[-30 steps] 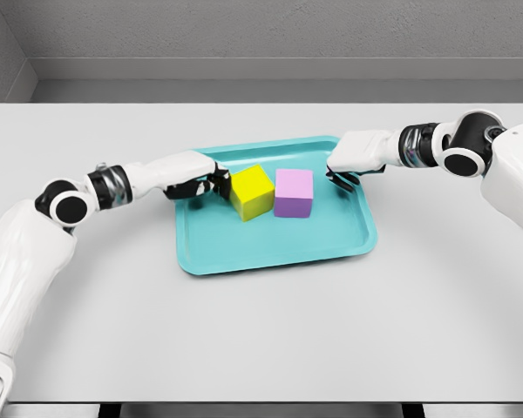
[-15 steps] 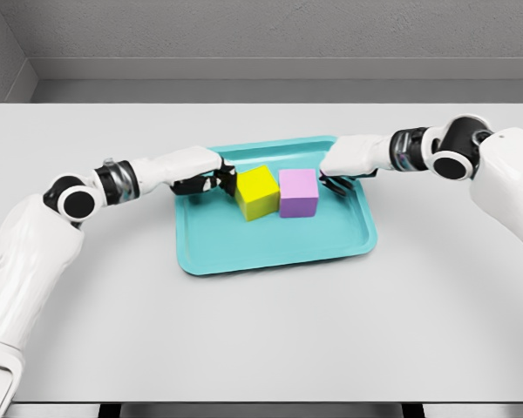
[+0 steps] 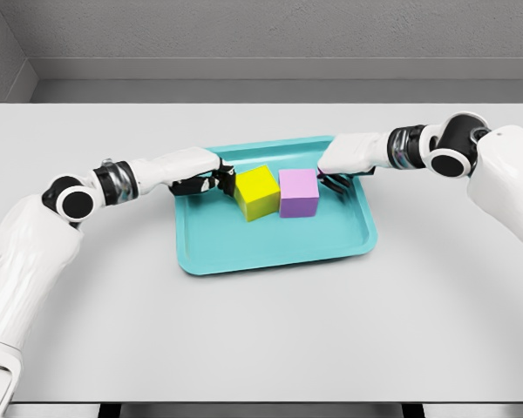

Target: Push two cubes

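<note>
Head view: 2 white arms reach over a pale grey counter point(image 3: 261, 331) toward a teal tray point(image 3: 275, 248).
Yellow cube point(image 3: 257, 192): on the tray, left of centre, turned slightly, its right side touching the purple cube.
Purple cube point(image 3: 298, 192): on the tray, right of the yellow one.
Left robot hand point(image 3: 216, 181): dark fingers curled, against the yellow cube's left side, grasping nothing.
Right robot hand point(image 3: 334, 181): fingers curled, at the purple cube's right side, grasping nothing.
</note>
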You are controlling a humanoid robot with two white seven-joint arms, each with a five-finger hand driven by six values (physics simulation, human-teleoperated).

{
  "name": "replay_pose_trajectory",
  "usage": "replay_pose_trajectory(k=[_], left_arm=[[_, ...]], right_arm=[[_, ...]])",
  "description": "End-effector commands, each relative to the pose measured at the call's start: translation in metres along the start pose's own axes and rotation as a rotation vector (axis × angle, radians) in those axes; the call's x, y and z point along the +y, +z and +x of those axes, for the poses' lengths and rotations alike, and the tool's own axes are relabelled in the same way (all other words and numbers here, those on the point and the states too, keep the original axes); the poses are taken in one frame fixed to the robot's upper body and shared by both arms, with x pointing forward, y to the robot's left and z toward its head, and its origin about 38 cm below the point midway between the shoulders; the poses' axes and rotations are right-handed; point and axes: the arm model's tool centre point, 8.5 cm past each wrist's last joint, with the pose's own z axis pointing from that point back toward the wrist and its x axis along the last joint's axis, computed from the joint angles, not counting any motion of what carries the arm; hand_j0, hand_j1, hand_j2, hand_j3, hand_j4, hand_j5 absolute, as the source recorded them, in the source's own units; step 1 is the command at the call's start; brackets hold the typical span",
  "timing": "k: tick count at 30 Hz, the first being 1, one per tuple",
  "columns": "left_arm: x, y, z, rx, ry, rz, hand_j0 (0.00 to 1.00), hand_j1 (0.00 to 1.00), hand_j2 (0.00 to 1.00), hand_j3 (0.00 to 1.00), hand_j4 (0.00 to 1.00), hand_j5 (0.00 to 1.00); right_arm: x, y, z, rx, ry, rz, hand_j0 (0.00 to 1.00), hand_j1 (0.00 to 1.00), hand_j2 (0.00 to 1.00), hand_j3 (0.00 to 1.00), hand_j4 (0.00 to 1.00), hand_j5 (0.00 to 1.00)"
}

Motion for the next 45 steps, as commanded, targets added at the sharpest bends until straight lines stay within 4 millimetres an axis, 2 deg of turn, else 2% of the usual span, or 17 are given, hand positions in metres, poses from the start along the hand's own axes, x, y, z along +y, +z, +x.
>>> replay_pose_trajectory(k=[1, 6, 21, 24, 26, 28, 29, 31, 32, 33, 34, 36, 40, 45], left_arm=[[0.002, 0.005, -0.003, 0.008, 0.005, 0.006, 0.34, 0.34, 0.34, 0.34, 0.34, 0.34], [0.001, 0.013, -0.009, 0.027, 0.003, 0.003, 0.34, 0.34, 0.34, 0.34, 0.34, 0.34], [-0.009, 0.007, -0.011, 0.030, 0.029, -0.016, 0.34, 0.34, 0.34, 0.34, 0.34, 0.34], [-0.005, 0.013, -0.015, 0.042, 0.026, -0.009, 0.34, 0.34, 0.34, 0.34, 0.34, 0.34], [-0.003, 0.016, -0.017, 0.047, 0.024, -0.005, 0.34, 0.34, 0.34, 0.34, 0.34, 0.34], [0.001, 0.021, -0.020, 0.051, 0.028, 0.003, 0.34, 0.34, 0.34, 0.34, 0.34, 0.34], [0.012, 0.020, -0.018, 0.047, 0.011, 0.016, 0.34, 0.34, 0.34, 0.34, 0.34, 0.34], [0.017, 0.013, -0.025, 0.064, 0.035, 0.012, 0.34, 0.34, 0.34, 0.34, 0.34, 0.34], [0.016, 0.007, -0.023, 0.058, 0.043, 0.012, 0.34, 0.34, 0.34, 0.34, 0.34, 0.34], [0.023, 0.004, -0.021, 0.054, 0.034, 0.016, 0.34, 0.34, 0.34, 0.34, 0.34, 0.34], [0.018, -0.003, -0.020, 0.049, 0.050, 0.010, 0.34, 0.34, 0.34, 0.34, 0.34, 0.34], [0.021, -0.008, -0.018, 0.044, 0.049, 0.012, 0.34, 0.34, 0.34, 0.34, 0.34, 0.34], [0.025, -0.011, -0.017, 0.041, 0.051, 0.015, 0.34, 0.34, 0.34, 0.34, 0.34, 0.34], [0.036, -0.009, -0.025, 0.068, 0.061, 0.020, 0.34, 0.34, 0.34, 0.34, 0.34, 0.34]], right_arm=[[-0.002, -0.002, 0.002, -0.004, -0.002, -0.006, 0.13, 0.13, 0.13, 0.13, 0.13, 0.13], [-0.003, -0.001, 0.000, 0.000, -0.002, -0.008, 0.13, 0.13, 0.13, 0.13, 0.13, 0.13], [-0.012, -0.008, 0.008, -0.019, 0.011, -0.020, 0.13, 0.13, 0.13, 0.13, 0.13, 0.13], [-0.018, 0.001, -0.007, 0.028, 0.012, -0.023, 0.13, 0.13, 0.13, 0.13, 0.13, 0.13], [-0.031, 0.013, -0.017, 0.053, 0.022, -0.053, 0.13, 0.13, 0.13, 0.13, 0.13, 0.13], [-0.040, 0.027, -0.011, 0.043, 0.074, -0.076, 0.13, 0.13, 0.13, 0.13, 0.13, 0.13], [-0.045, 0.040, 0.001, 0.024, 0.136, -0.095, 0.13, 0.13, 0.13, 0.13, 0.13, 0.13], [-0.041, 0.057, 0.020, -0.042, 0.209, -0.106, 0.13, 0.13, 0.13, 0.13, 0.13, 0.13], [-0.036, 0.065, 0.021, -0.051, 0.205, -0.107, 0.13, 0.13, 0.13, 0.13, 0.13, 0.13], [-0.030, 0.072, 0.020, -0.060, 0.178, -0.110, 0.13, 0.13, 0.13, 0.13, 0.13, 0.13], [-0.029, 0.074, 0.018, -0.063, 0.164, -0.115, 0.13, 0.13, 0.13, 0.13, 0.13, 0.13], [-0.028, 0.072, 0.026, -0.089, 0.158, -0.124, 0.13, 0.13, 0.13, 0.13, 0.13, 0.13], [-0.028, 0.068, 0.056, -0.170, 0.200, -0.131, 0.13, 0.13, 0.13, 0.13, 0.13, 0.13], [-0.016, 0.058, 0.069, -0.211, 0.189, -0.114, 0.14, 0.14, 0.14, 0.14, 0.14, 0.14]])
